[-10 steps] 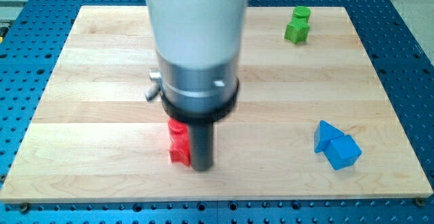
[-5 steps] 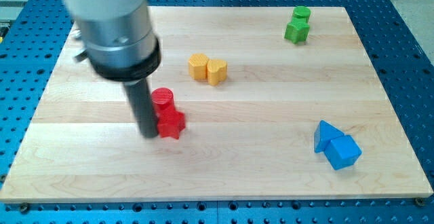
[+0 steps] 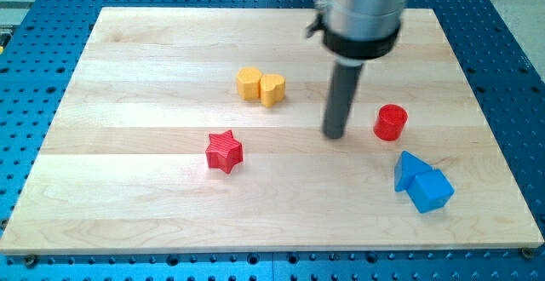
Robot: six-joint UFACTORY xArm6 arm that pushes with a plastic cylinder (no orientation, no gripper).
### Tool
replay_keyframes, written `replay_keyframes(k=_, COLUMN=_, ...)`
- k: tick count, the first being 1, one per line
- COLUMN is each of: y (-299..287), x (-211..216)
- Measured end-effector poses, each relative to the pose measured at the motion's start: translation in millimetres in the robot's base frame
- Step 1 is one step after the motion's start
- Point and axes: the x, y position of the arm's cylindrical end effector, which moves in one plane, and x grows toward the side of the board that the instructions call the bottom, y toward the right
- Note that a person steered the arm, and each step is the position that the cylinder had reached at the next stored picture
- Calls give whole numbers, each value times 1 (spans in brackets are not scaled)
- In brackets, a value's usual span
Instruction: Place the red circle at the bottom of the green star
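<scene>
The red circle [image 3: 391,122], a short cylinder, stands right of the board's middle. My tip [image 3: 335,134] rests on the board just to its left, a small gap apart. The green star does not show; the arm's body [image 3: 364,13] covers the top right of the board where it stood in the earlier frames. A red star [image 3: 225,151] lies alone left of the middle.
Two yellow blocks, a hexagon-like one [image 3: 249,83] and a heart [image 3: 272,89], touch each other above the red star. Two blue blocks [image 3: 411,169] [image 3: 430,190] sit together at the lower right, just below the red circle. The wooden board [image 3: 128,213] lies on a blue perforated table.
The red circle has moved from beside the red star far to the right. My tip has swung from the left side to the right of the middle. The arm now hides the green blocks.
</scene>
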Motion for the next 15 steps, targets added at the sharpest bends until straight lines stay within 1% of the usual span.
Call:
replay_keyframes(k=1, y=67, x=43)
replay_keyframes(k=2, y=100, x=14)
replay_keyframes(k=3, y=81, x=-28)
replay_keyframes(k=4, y=82, x=-67)
replay_keyframes(k=5, y=132, x=-58)
replay_keyframes(k=6, y=145, x=-75)
replay_keyframes(k=7, y=132, x=-104)
replay_keyframes(k=8, y=131, x=-53)
replay_keyframes(k=9, y=85, x=-51)
replay_keyframes(k=10, y=67, x=-97)
replay_keyframes(k=11, y=65, x=-106)
replay_keyframes(k=12, y=54, x=-77)
replay_keyframes(k=13, y=98, x=-89)
replay_keyframes(k=14, y=123, x=-70)
replay_keyframes(k=15, y=162, x=-90)
